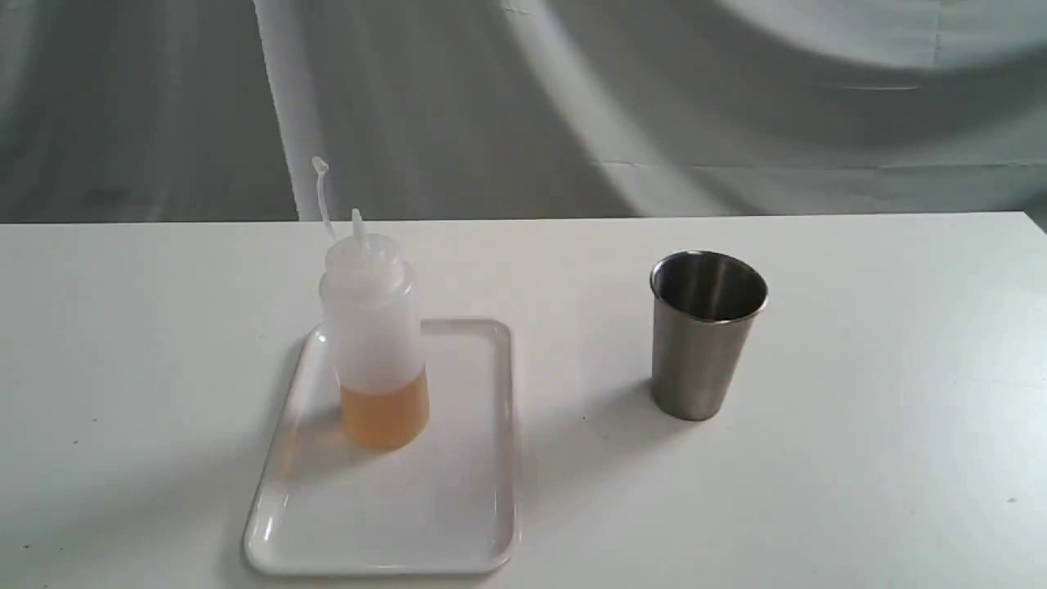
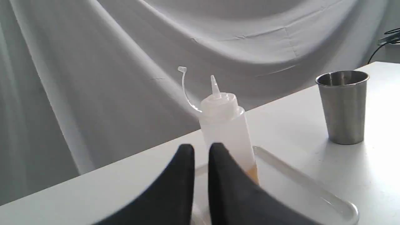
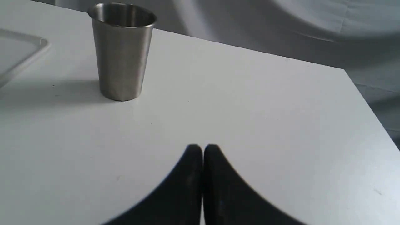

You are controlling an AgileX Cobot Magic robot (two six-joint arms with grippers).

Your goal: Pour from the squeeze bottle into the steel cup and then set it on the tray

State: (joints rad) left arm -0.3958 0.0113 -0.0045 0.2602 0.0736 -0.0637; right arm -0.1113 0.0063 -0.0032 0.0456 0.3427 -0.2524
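The squeeze bottle (image 1: 373,335) stands upright on the white tray (image 1: 393,507), a low band of amber liquid at its bottom and its cap strap sticking up. To its right on the table stands the steel cup (image 1: 705,334), upright. Neither arm shows in the exterior view. In the left wrist view my left gripper (image 2: 201,148) is open and holds nothing, a short way back from the squeeze bottle (image 2: 226,125), with the tray (image 2: 312,190) and steel cup (image 2: 343,106) beyond. My right gripper (image 3: 203,148) is shut and empty above bare table, well back from the steel cup (image 3: 122,50).
The white table (image 1: 859,458) carries only these things. Its back edge meets a grey draped cloth (image 1: 572,106). A corner of the tray (image 3: 22,50) shows in the right wrist view, and the table's right edge (image 3: 368,103) drops off there.
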